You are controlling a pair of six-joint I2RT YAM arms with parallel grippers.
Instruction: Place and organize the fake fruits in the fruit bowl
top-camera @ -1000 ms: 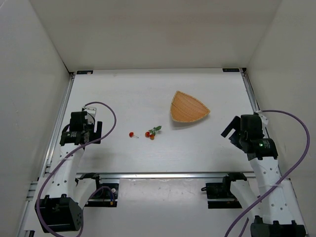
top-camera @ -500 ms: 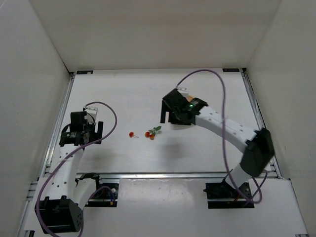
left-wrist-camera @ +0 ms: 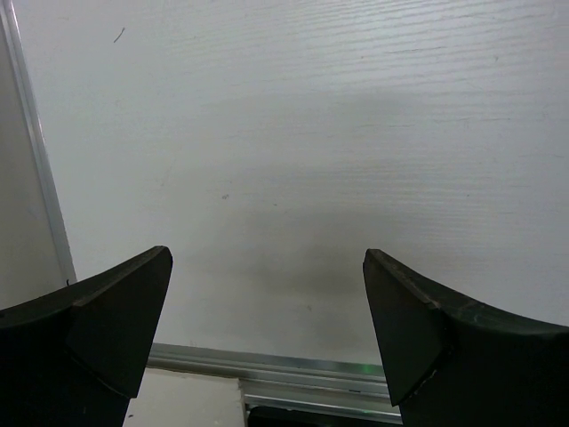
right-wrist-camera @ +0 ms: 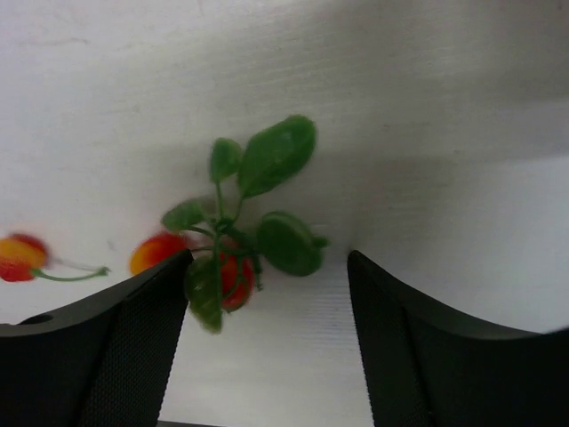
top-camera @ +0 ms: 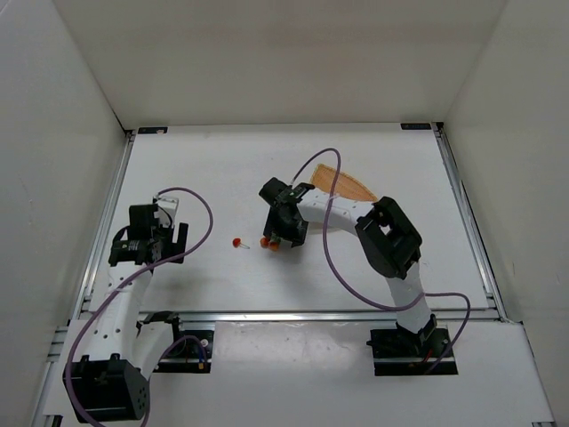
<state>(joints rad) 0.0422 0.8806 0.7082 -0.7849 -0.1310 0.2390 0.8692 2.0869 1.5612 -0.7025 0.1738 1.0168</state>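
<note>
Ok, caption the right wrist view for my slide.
Right gripper, jaws open, frames a leafy cluster of small red-orange fake berries on the white table; a single stemmed berry lies beside it.

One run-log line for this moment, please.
right end effector: open, astride leafy red-orange berry cluster | left end effector: open, empty | tan triangular wooden bowl: partly hidden

left hand point(left-wrist-camera: 267, 267): jaws spread wide | fingers point(left-wrist-camera: 98, 325): dark, in the two lower corners | surface point(left-wrist-camera: 311, 133): white, fine grain, soft shadow between the fingers | rail point(left-wrist-camera: 267, 365): metal, along the lower edge | mark point(left-wrist-camera: 118, 35): upper left, tiny dark fleck, perhaps a scratch
</note>
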